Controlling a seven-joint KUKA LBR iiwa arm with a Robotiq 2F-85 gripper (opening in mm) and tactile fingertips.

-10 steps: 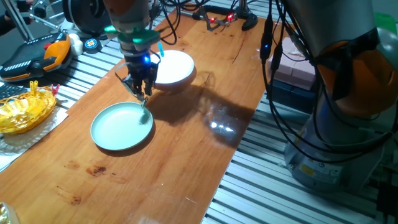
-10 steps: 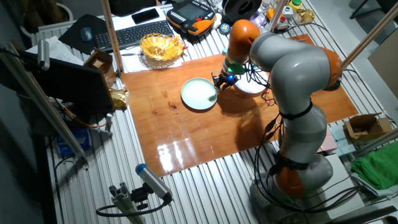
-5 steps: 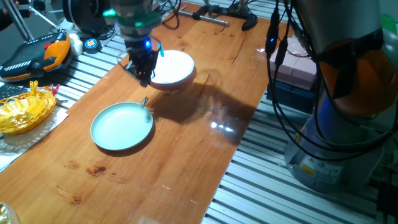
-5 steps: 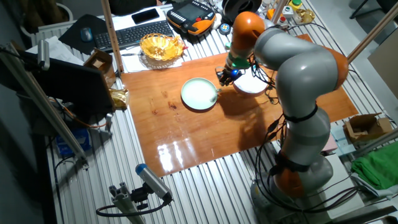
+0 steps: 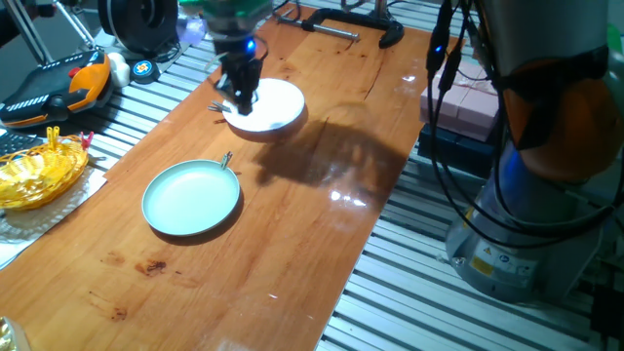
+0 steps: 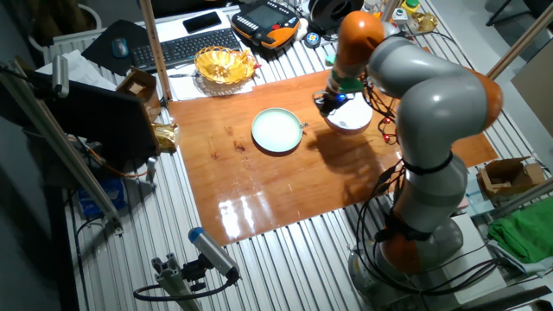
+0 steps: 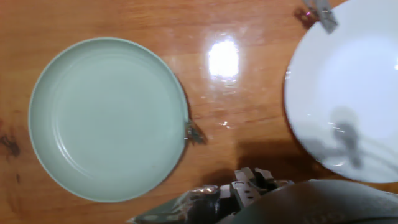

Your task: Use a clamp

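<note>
The clamp (image 5: 227, 161) is a tiny dark metal clip that sits on the right rim of the pale green plate (image 5: 185, 205), handles up. It also shows in the hand view (image 7: 194, 132) and in the other fixed view (image 6: 301, 128). My gripper (image 5: 242, 95) hangs empty above the left edge of the white plate (image 5: 273, 107), well clear of the clamp, with its fingers slightly apart. The fingertips (image 7: 241, 186) show only at the bottom edge of the hand view. A second small clip (image 7: 322, 12) sits on the white plate's rim (image 7: 298, 118).
A large black bar clamp (image 5: 341, 19) lies at the table's back edge. A yellow wire basket (image 5: 34, 171) and an orange-black pendant (image 5: 58, 83) lie off the table's left side. The robot's base (image 5: 526, 195) stands to the right.
My gripper has left the clamp on the green plate's rim, risen, and moved back and right to the white plate. The clamp and both plates have stayed put.
</note>
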